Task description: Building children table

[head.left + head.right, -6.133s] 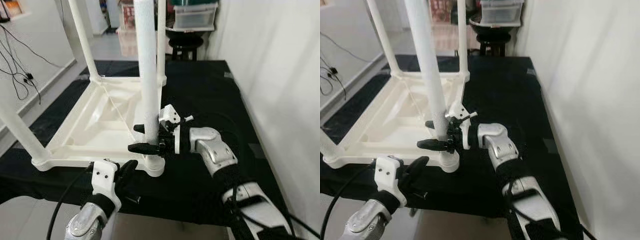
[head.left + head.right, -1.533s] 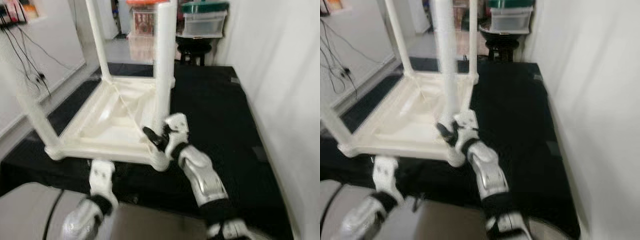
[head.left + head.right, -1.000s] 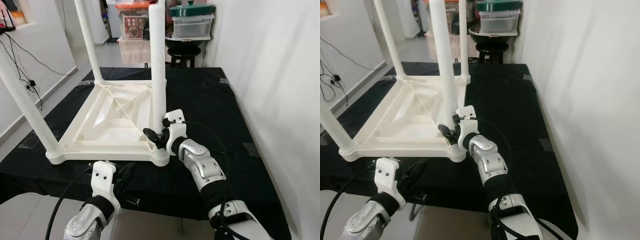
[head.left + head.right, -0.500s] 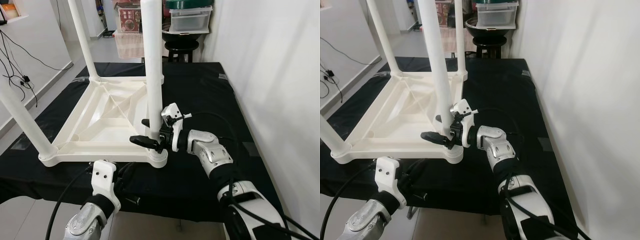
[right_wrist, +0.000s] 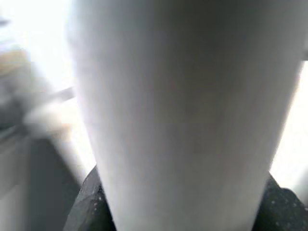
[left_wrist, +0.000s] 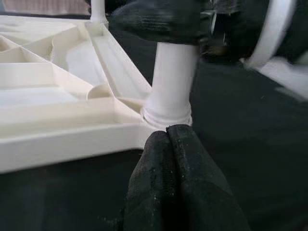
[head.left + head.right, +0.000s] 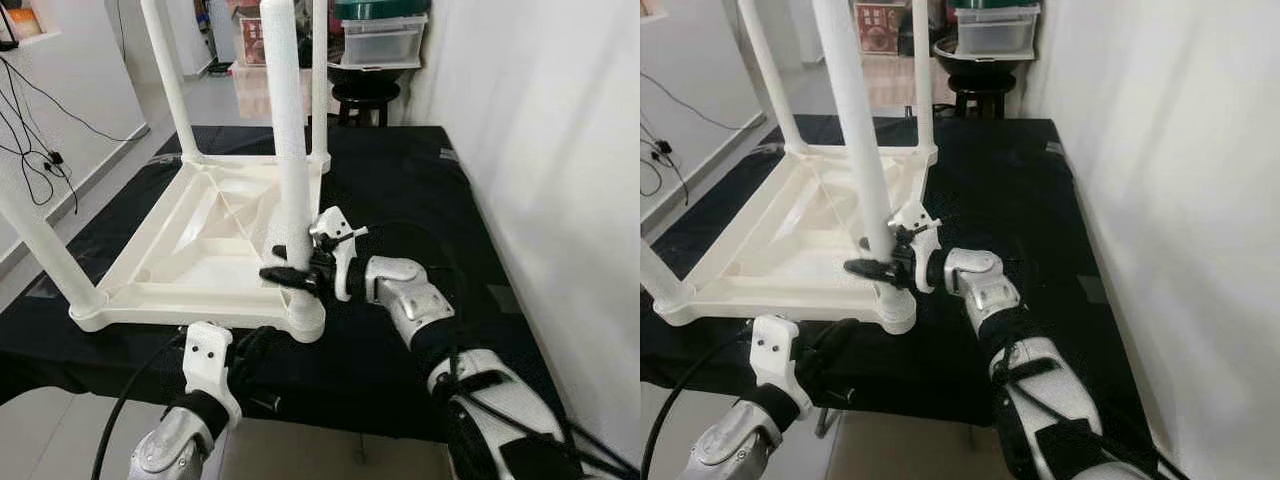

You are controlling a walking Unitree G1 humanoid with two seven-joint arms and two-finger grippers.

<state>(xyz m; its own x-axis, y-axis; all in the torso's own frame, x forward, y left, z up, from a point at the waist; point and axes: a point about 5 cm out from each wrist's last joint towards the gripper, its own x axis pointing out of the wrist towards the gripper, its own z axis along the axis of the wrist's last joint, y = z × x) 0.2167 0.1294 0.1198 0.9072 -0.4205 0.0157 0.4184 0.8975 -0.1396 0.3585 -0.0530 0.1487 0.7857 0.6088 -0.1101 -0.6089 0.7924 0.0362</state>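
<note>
A white plastic children's table (image 7: 190, 250) lies upside down on a black-covered surface (image 7: 420, 190), its legs pointing up. My right gripper (image 7: 285, 262) is shut on the near right leg (image 7: 285, 150), just above the corner socket (image 7: 305, 318). In the right wrist view that leg (image 5: 187, 110) runs between the black fingers (image 5: 89, 202). My left gripper (image 7: 250, 345) hangs low at the front edge, shut on nothing. In the left wrist view its fingertips (image 6: 168, 137) point at the leg's base (image 6: 168, 118).
A white wall (image 7: 560, 150) runs close along the right. A dark stool (image 7: 365, 95) and stacked plastic boxes (image 7: 385, 40) stand beyond the far end. Cables (image 7: 40, 150) hang down the wall at left. Bare black cloth lies to the right of the table.
The camera has shifted a little. My right gripper stays around the near leg, now slightly higher on it with the wrist turned. The left arm has not moved.
</note>
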